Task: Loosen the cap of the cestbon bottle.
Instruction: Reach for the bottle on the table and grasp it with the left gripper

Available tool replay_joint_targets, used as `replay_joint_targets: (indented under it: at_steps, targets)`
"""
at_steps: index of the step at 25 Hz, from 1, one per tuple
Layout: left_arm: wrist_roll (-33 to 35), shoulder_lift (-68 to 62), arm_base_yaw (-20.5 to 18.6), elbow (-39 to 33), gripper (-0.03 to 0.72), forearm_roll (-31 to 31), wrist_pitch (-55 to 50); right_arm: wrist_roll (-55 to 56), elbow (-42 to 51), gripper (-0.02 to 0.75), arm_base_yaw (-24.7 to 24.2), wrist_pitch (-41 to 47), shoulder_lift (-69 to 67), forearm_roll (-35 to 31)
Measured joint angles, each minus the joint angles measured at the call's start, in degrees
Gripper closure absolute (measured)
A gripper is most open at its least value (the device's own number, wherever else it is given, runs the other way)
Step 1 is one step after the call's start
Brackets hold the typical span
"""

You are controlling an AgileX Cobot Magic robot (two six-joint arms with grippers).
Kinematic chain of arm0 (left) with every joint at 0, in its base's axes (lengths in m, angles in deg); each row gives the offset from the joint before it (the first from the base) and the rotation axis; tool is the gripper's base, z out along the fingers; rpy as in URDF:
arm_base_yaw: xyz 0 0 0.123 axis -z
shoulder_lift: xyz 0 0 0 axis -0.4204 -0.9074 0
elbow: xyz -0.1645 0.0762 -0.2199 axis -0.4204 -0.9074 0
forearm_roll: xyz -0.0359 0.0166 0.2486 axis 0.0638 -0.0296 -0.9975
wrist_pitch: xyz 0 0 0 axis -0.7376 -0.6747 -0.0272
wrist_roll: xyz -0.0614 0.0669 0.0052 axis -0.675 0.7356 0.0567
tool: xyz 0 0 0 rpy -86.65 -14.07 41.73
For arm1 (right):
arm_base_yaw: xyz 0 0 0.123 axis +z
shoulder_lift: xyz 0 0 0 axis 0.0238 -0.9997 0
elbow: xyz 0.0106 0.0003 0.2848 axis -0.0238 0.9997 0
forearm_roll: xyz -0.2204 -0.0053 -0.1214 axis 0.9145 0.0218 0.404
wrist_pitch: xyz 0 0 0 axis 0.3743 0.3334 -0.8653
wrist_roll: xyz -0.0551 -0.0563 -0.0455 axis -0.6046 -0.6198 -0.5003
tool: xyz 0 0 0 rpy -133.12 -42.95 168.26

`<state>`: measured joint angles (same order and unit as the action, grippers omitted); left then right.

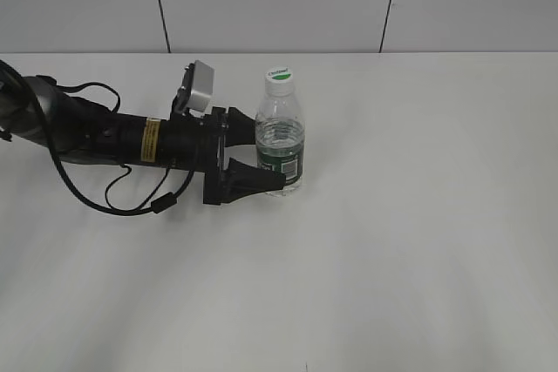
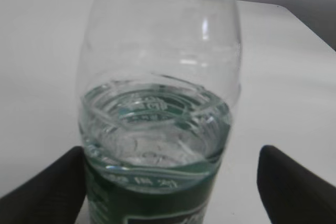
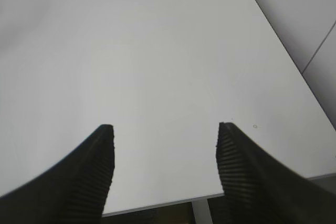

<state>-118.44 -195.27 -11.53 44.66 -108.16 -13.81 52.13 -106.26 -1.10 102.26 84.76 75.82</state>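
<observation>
So nearest the front edge the table [image 1: 418, 285] is bare. Further back, the left gripper [image 1: 261, 150] has its jaws spread around the cestbon bottle [image 1: 281, 141], left finger touching, right one apart. Cap [image 1: 278, 76] on top. Right gripper [image 3: 164, 163] hangs part open, empty, over the table edge.

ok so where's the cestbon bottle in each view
exterior view: cestbon bottle stands centre-left on the table, between the left tool's fingers.
left wrist view: bottle fills the centre, cap out of frame.
right wrist view: not in it.
shared landmark: its dark green label.
</observation>
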Motion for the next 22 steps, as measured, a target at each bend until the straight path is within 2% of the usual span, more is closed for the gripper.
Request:
replay_joint_targets:
  at_steps: [3, 9, 22]
  targets:
    - [1.6, -0.2, 0.1, 0.0, 0.095, 0.6, -0.1, 0.0, 0.0, 0.269, 0.0, 0.0, 0.0, 0.0]
    - [2.8, -0.2, 0.2, -0.1, 0.097, 5.6, -0.1, 0.0, 0.0, 0.269, 0.0, 0.1, 0.0, 0.0]
    - [3.0, -5.3, 2.3, 3.6, 0.103, 6.2, 0.0, 0.0, 0.0, 0.269, 0.0, 0.1, 0.0, 0.0]
